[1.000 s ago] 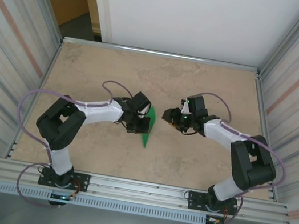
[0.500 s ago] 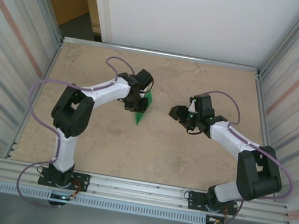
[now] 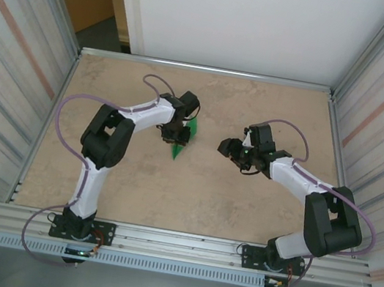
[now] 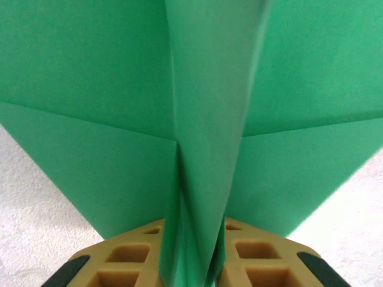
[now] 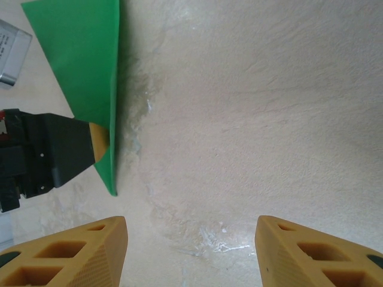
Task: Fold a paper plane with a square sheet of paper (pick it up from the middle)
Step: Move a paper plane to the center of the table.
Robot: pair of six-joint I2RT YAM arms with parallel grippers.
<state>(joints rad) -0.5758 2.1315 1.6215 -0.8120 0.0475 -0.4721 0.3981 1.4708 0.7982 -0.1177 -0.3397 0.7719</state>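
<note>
**Q:** Report the position of the task item.

**A:** The paper plane [image 3: 180, 144] is a bright green creased dart. In the top external view it sits just off the centre of the table [image 3: 241, 204], toward 10 o'clock. Its narrow tip points to 6 o'clock and its wider end to 12 o'clock. Whether it touches the table surface cannot be determined.

**Q:** State the condition of the left gripper.

**A:** The left gripper [image 4: 191, 266] is opening around the paper plane. In the left wrist view the central folded keel runs down between the two tan fingers [image 4: 128, 258], which are letting it go. The wing panels spread out above the fingers, toward 10 o'clock and 2 o'clock.

**Q:** State the condition of the right gripper.

**A:** The right gripper [image 5: 191, 239] is released. In the right wrist view its tan fingers stand wide apart at 7 o'clock and 5 o'clock, with bare table between them. It grasps nothing.

**Q:** Give the relation between the right gripper and the plane.

**A:** In the top external view the right gripper is at 3 o'clock of the plane, near it but apart from it. In the right wrist view the plane lies at 10 o'clock, tip toward 6 o'clock, with one black and tan finger of the left gripper against its left face.
</note>
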